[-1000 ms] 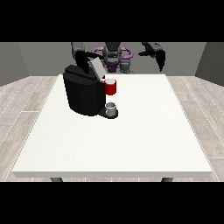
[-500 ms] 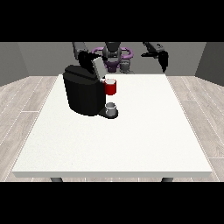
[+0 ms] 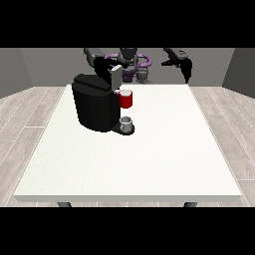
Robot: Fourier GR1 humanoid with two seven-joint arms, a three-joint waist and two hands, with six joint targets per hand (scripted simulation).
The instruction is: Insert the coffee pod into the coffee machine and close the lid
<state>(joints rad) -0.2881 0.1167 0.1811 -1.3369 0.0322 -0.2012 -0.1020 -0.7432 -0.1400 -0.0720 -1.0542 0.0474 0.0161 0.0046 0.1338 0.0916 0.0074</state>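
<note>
White desk (image 3: pixel 149 164) fills most of the front view, with pale plank flooring (image 3: pixel 30 114) on either side of it and grey walls behind. Its near half carries nothing. Toward the far left corner stands one black coffee machine (image 3: pixel 94 107), and at its base a single small grey cup (image 3: pixel 127 122) sits on the drip plate. Just above the cup a red part (image 3: pixel 126 99) sticks out from the machine's front; whether that is the coffee pod or a piece of the machine is hard to make out. One grey lid (image 3: pixel 116 77) stands raised at the machine's top. Behind it, the hand at the view's left (image 3: pixel 103 65) is at the lid, partly hidden by it, and I cannot tell how its fingers lie. Farther back and well apart from the machine, the hand at the view's right (image 3: pixel 186 67) hangs above the desk's far edge with fingers pointing down and holding nothing. Much of the robot's torso (image 3: pixel 130 62) is blocked by the lid and arms.
</note>
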